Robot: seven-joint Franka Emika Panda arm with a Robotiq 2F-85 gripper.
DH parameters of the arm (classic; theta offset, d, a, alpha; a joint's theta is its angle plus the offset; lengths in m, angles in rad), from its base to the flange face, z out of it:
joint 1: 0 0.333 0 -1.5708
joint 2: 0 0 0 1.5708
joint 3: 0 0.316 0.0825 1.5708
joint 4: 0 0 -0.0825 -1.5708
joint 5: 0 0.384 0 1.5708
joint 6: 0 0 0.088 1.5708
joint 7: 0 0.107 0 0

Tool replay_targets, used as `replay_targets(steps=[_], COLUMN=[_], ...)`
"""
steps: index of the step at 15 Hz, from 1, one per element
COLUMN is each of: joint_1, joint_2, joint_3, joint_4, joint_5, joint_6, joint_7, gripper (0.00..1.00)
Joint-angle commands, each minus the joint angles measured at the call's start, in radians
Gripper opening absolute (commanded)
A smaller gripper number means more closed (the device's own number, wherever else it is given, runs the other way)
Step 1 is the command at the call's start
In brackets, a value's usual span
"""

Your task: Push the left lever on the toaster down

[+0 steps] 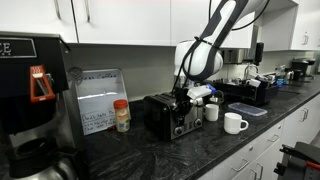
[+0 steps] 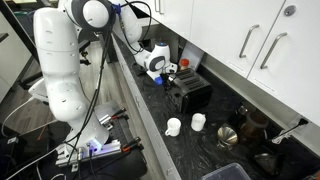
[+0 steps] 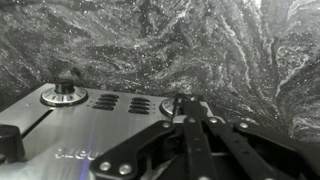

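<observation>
Looks like the gripper is pinched together, holding nothing, tips right up against the toaster, just beside its buttons.

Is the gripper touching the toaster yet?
Cannot tell. In the wrist view the gripper, jaws together, ends over the far edge of the toaster, with neither contact nor gap plain. Both exterior views show them too small to judge.

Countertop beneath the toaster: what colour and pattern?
The dark stone countertop is black with pale swirling veins, clearest in the wrist view.
</observation>
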Motion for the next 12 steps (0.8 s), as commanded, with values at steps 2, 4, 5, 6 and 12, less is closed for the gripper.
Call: replay_targets(steps=[2, 4, 5, 6, 12], joint_1=[0.011, 0.011, 0.011, 0.011, 0.012], joint_2=[0.045, 0.042, 0.042, 0.041, 0.029], joint_3=[0.006, 0.006, 0.006, 0.006, 0.009], joint_4=[-0.028, -0.029, -0.030, -0.030, -0.024], joint_5=[0.027, 0.027, 0.027, 0.027, 0.027], joint_6=[-0.011, -0.009, -0.009, -0.009, -0.010], joint_7=[-0.025, -0.024, -0.024, -0.024, -0.026], gripper=[0.00, 0.00, 0.00, 0.00, 0.00])
